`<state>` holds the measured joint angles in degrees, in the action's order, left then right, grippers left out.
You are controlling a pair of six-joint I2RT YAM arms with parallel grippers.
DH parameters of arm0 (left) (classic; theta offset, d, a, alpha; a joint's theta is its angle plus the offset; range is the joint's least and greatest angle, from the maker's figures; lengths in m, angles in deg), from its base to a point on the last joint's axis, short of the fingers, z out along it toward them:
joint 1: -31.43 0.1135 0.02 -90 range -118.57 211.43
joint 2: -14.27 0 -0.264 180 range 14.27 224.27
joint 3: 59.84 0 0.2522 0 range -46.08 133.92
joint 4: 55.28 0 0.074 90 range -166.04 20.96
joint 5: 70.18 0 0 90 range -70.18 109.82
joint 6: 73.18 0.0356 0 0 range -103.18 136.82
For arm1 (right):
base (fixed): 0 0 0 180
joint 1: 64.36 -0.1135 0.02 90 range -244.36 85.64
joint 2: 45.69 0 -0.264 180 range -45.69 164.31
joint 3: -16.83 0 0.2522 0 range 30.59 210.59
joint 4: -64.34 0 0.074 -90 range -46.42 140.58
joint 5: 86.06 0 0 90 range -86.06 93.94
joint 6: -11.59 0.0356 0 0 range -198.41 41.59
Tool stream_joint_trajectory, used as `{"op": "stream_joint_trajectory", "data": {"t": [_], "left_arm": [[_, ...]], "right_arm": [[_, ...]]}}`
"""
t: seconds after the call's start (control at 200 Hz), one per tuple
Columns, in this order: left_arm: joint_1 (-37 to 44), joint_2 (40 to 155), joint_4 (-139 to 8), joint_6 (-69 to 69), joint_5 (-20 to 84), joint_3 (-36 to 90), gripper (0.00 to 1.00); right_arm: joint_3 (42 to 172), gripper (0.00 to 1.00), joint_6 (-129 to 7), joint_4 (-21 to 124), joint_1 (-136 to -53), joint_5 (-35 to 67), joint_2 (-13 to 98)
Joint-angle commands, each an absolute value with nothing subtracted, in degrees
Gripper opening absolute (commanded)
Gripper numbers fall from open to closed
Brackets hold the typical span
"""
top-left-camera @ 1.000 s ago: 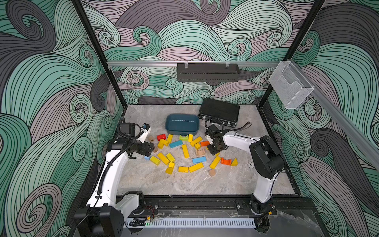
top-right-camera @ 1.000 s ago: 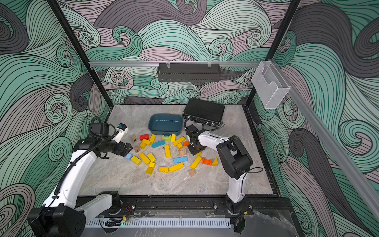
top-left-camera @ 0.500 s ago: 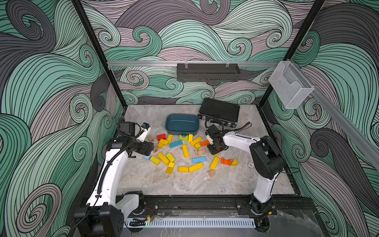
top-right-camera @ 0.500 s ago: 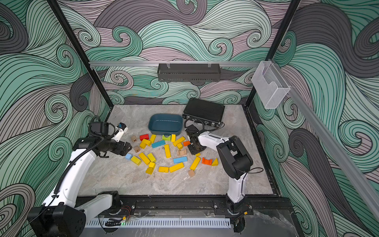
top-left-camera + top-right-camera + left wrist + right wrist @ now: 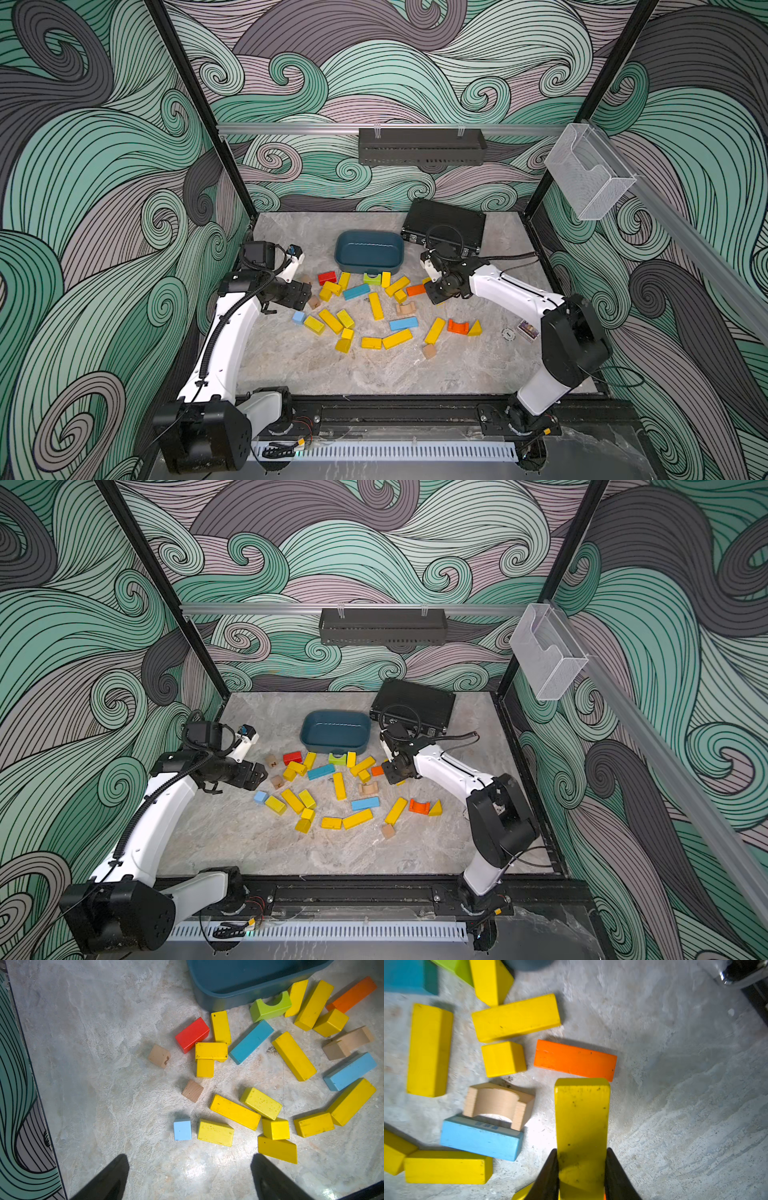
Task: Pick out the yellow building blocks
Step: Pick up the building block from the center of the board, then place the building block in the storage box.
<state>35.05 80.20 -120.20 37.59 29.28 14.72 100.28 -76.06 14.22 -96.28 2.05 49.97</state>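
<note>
Pinching a yellow bar [image 5: 581, 1118] at frame bottom, the right fingers [image 5: 548, 1176] are gripping tight; the left fingers [image 5: 110, 1178] are hanging wide open (empty). Next, probably, lifting it toward the blue tub [image 5: 368, 251].

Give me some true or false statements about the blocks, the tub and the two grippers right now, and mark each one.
1. The right gripper has its jaws shut on a yellow wooden bar block. True.
2. The dark blue plastic tub holds yellow blocks. False: no blocks show inside it.
3. The left gripper has its jaws open, holding nothing. True.
4. The lime-green arch block lies beside the black case. False: it lies right by the tub.
</note>
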Motion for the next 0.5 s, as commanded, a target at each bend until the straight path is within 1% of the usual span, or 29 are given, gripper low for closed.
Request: {"op": "stream_joint_trajectory", "data": {"t": [0.0,0.095,0.215,0.34,0.495], "left_arm": [[35.24,80.72,-119.75,37.44,28.26,13.84,0.93],[35.24,80.72,-120.06,38.12,27.55,13.02,0.93],[35.22,80.62,-121.03,39.18,26.32,12.42,0.93],[35.25,80.45,-121.25,39.64,25.53,11.19,0.93],[35.26,79.61,-121.33,42.30,28.30,8.95,0.92]], "right_arm": [[106.72,0.25,-75.99,13.81,-96.08,6.70,49.32],[113.76,0.25,-75.73,13.77,-96.11,9.82,52.17],[124.15,0.24,-74.74,13.79,-96.09,13.27,58.55],[135.43,0.24,-73.97,13.81,-96.09,14.69,67.19],[148.29,0.24,-73.58,13.81,-96.09,16.01,78.35]]}}
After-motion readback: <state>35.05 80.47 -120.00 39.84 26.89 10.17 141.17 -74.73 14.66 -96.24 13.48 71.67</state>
